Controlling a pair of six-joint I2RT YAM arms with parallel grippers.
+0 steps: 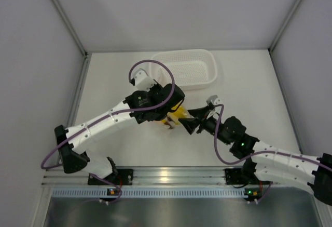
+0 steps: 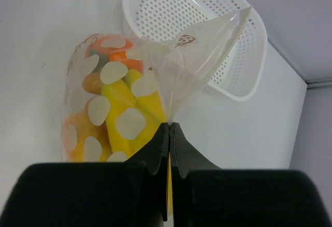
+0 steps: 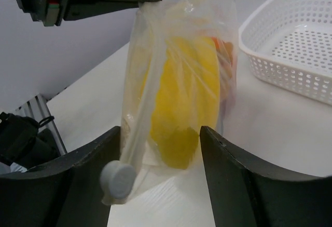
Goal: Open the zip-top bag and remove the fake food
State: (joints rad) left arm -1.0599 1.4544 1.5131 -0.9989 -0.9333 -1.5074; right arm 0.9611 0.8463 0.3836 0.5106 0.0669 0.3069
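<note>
My left gripper [image 2: 169,125] is shut on a fold of the clear zip-top bag [image 2: 119,107] with white dots and holds it up over the table. The fake food shows through it: a yellow banana [image 2: 116,102] and orange pieces [image 2: 122,56]. In the top view the bag [image 1: 175,117] hangs between the left gripper [image 1: 168,108] and the right gripper [image 1: 188,122]. My right gripper [image 3: 160,129] is open, its fingers on either side of the bag's lower end [image 3: 181,55]. One of the bag's dots shows by its left finger, and the banana [image 3: 187,97] fills the bag.
The white perforated basket [image 1: 187,68] stands empty at the back of the table, just behind the left gripper; it also shows in the left wrist view [image 2: 244,76] and the right wrist view [image 3: 295,45]. Grey walls enclose the table on three sides.
</note>
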